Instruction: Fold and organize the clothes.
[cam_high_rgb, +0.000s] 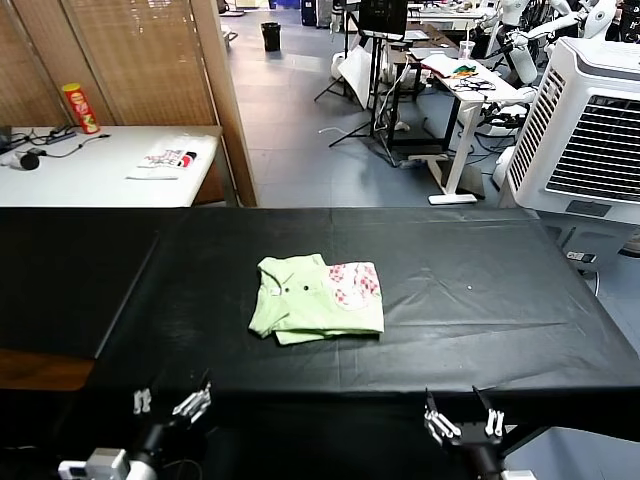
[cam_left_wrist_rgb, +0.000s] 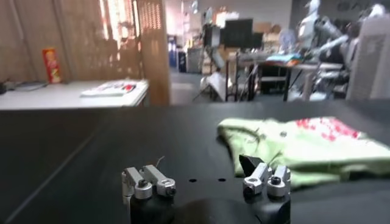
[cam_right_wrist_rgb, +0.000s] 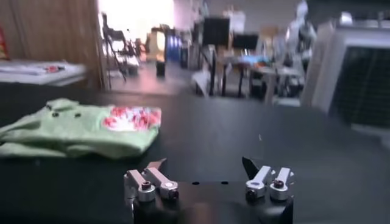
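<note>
1. Nearest the head camera, at 7 o'clock: left gripper (cam_high_rgb: 170, 403), low at the near edge of the table, jaws spread wide, holding nothing.
2. At 5 o'clock: right gripper (cam_high_rgb: 462, 421), same near edge, jaws also spread wide and empty. The two grippers sit well apart from each other.
3. Black table (cam_high_rgb: 480, 320) covers the middle of the head view; its cover shows shallow creases.
4. Shirt (cam_high_rgb: 318, 298) lies near the table's centre, folded into a compact rectangle, pale lime-green, collar and small dark buttons at its 9 o'clock side, red-and-white patch (cam_high_rgb: 353, 284) at its 2 o'clock corner. Neither gripper touches it.
5. Left wrist view: shirt (cam_left_wrist_rgb: 304, 146) lies ahead of the spread fingers (cam_left_wrist_rgb: 149, 182), apart from them.
6. Right wrist view: shirt (cam_right_wrist_rgb: 79, 129) lies flat on the black cover, clear of the fingers (cam_right_wrist_rgb: 268, 182).
7. Background, 11 o'clock: white desk (cam_high_rgb: 90, 175) with a red and yellow can (cam_high_rgb: 80, 107). At 2 o'clock: large white air cooler (cam_high_rgb: 590, 130).
</note>
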